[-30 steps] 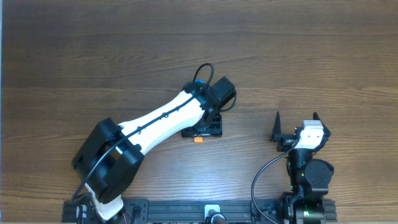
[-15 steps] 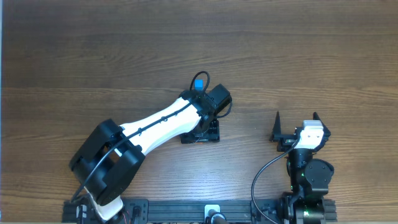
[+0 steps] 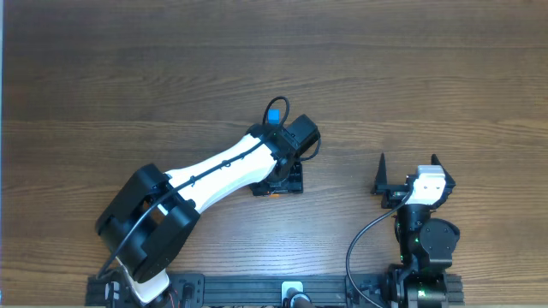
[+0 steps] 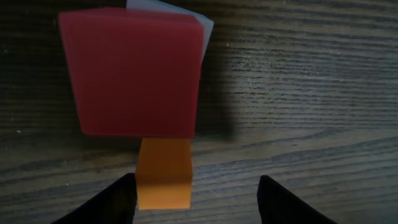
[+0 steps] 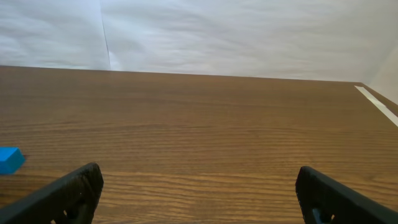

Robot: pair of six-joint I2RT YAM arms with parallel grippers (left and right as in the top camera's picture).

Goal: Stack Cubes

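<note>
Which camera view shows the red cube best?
Left wrist view: the red cube sits large, unobstructed. In the top view the left arm covers that spot; the right wrist view faces wooden table elsewhere.

Lab setup: wooden tabletop (image 3: 86, 68), white backdrop (image 5: 249, 37)

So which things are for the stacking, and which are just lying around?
For stacking: red cube, pale block peeking out behind it, orange cube, blue cube, left gripper.
Just there: wooden table, right gripper, open over bare wood.
</note>
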